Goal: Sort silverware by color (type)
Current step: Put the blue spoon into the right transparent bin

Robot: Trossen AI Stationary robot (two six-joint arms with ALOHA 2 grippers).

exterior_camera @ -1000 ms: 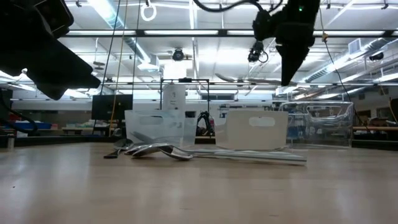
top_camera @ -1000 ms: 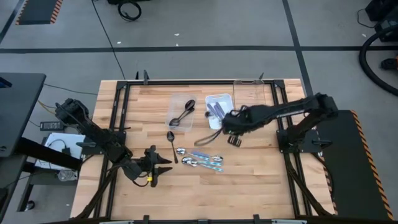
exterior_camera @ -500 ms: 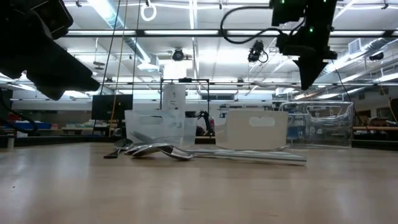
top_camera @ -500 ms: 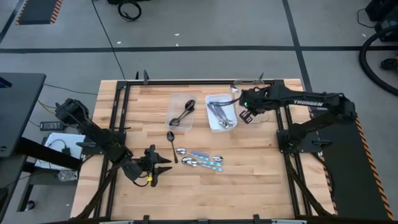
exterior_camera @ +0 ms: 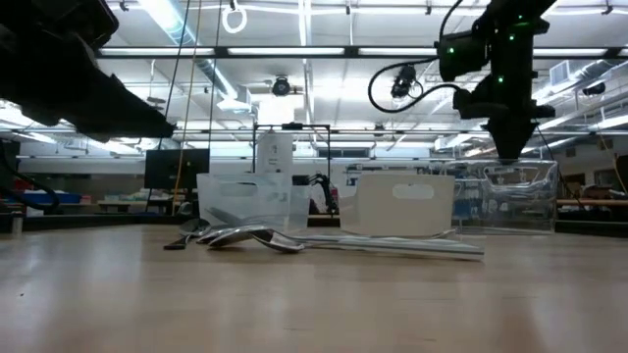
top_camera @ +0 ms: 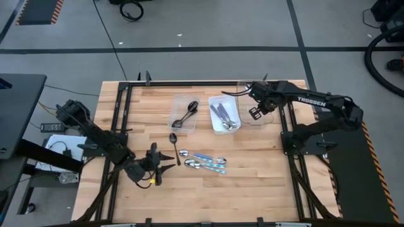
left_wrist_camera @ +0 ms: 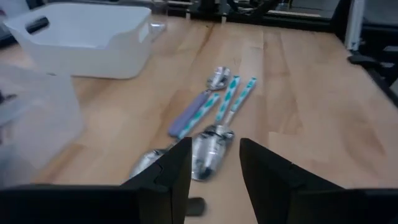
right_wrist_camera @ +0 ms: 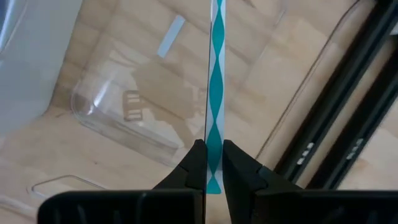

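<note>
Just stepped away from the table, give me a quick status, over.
Right end effector shut on teal-striped spoon, over the clear tray. Left end effector open near loose spoons. Nothing in the way.

R pincer (top_camera: 255, 113) over clear tray (top_camera: 252, 120); spoons (top_camera: 203, 161) mid-table; L pincer (top_camera: 165, 162) beside.

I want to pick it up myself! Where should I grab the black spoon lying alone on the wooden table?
Grab the lone black spoon by its thin straight handle, coming down from above. It lies flat on the bare wood, bowl toward the trays, with free space on both sides of the handle, so fingers could likely close across it.
</note>
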